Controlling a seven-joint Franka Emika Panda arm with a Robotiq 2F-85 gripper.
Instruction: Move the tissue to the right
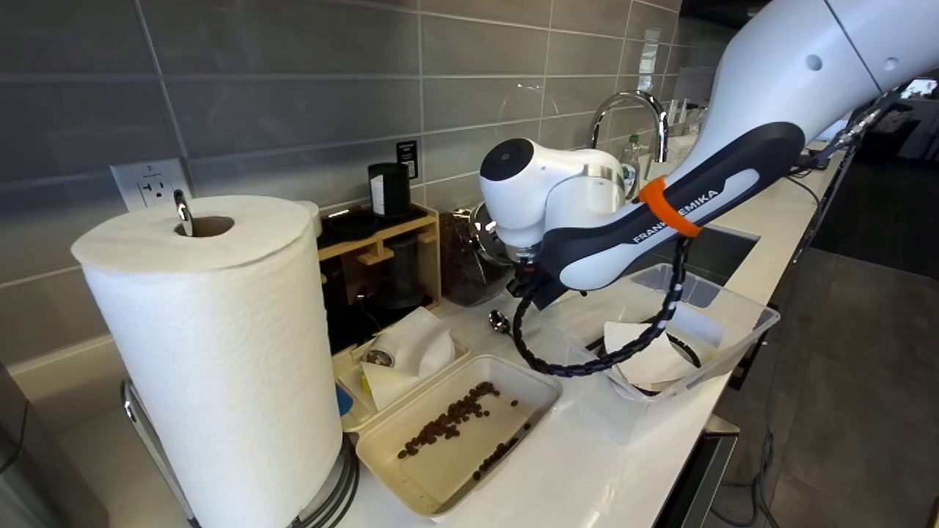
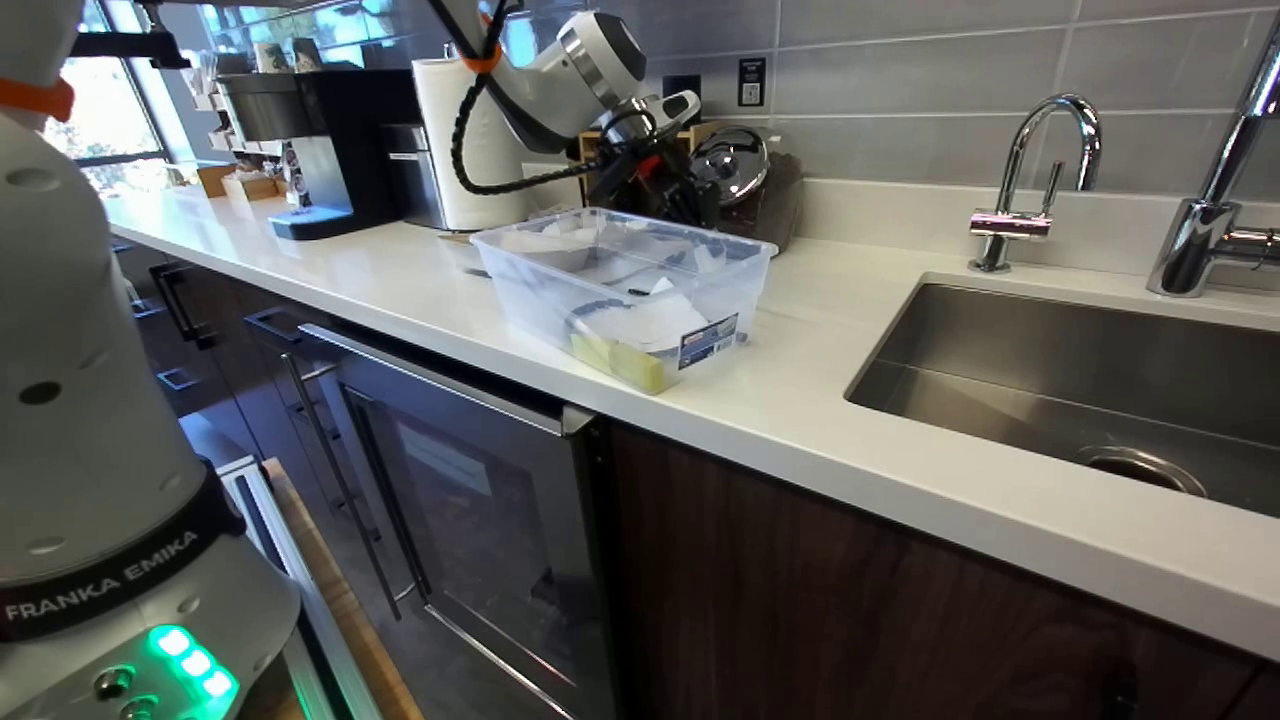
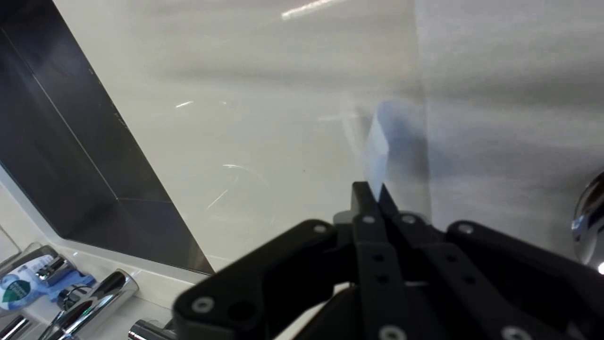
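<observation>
One white tissue [image 1: 414, 348] in a tan box [image 1: 411, 394], slanting lengthwise, corner pointing down in an exterior view, fingers [image 3: 363, 205] clenched

Kitchen; can't tell if home or office. White countertop [image 2: 800, 340] w/ inset s/s sink [image 2: 980, 380] & chrome gooseneck faucet [image 2: 1008, 224]; gray tile backsplash [image 1: 293, 110] behind, w/ elec. outlet [image 1: 152, 187]. Dark wood-grain cabinet front [image 2: 850, 580] & glass-front undercounter appl. [image 2: 490, 530] below. On the counter: coffee machine [image 2: 365, 140] w/ cups [image 2: 305, 55] on top, paper towel roll [image 1: 213, 345] on a holder, soap bottle [image 3: 21, 281] nr. sink.
</observation>
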